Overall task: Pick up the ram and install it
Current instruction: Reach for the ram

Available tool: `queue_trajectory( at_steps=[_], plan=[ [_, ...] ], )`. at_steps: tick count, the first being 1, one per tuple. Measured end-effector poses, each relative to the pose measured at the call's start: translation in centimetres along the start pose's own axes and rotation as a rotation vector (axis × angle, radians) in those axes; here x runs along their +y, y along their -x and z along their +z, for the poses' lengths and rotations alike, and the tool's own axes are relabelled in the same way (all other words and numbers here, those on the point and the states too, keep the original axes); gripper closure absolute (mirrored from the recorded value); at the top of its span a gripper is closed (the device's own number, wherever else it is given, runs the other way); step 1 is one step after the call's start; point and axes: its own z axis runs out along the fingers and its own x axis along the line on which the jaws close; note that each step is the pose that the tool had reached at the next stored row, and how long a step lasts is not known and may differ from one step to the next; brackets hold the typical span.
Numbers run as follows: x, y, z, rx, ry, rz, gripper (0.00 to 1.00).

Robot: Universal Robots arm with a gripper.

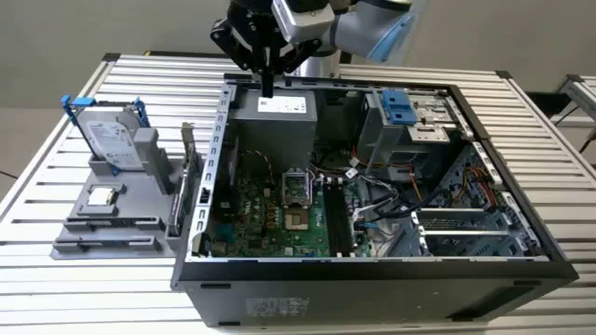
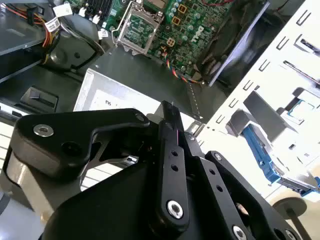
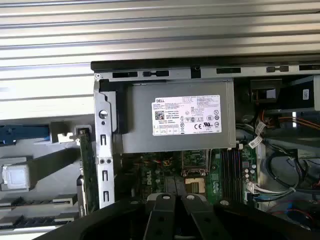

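Observation:
The ram's places are the two long, low slots at the front of the grey holder (image 1: 112,223), just outside the open computer case (image 1: 373,269) on the exterior view's left. They also show as dark strips in the first wrist view (image 3: 88,170). My gripper (image 1: 267,89) hangs above the case's back wall, over the silver power supply (image 1: 279,118), well above and behind those places. Its black fingers (image 3: 165,212) are shut together with nothing between them. The black memory slots (image 1: 337,223) lie on the green motherboard (image 1: 270,216) inside the case.
On the grey holder stand a silver hard drive with blue rails (image 1: 110,138) and a small square processor chip (image 1: 100,197). Inside the case are cable bundles (image 1: 391,202), a drive cage with a blue clip (image 1: 398,108) and the empty processor socket (image 1: 295,187). All rests on a slatted metal table (image 1: 84,279).

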Motion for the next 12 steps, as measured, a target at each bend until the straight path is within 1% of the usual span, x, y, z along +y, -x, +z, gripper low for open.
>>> queue_trajectory(
  at_steps=[12],
  plan=[
    [0.00, 0.00, 0.00, 0.0000, -0.0001, 0.000, 1.00]
  ],
)
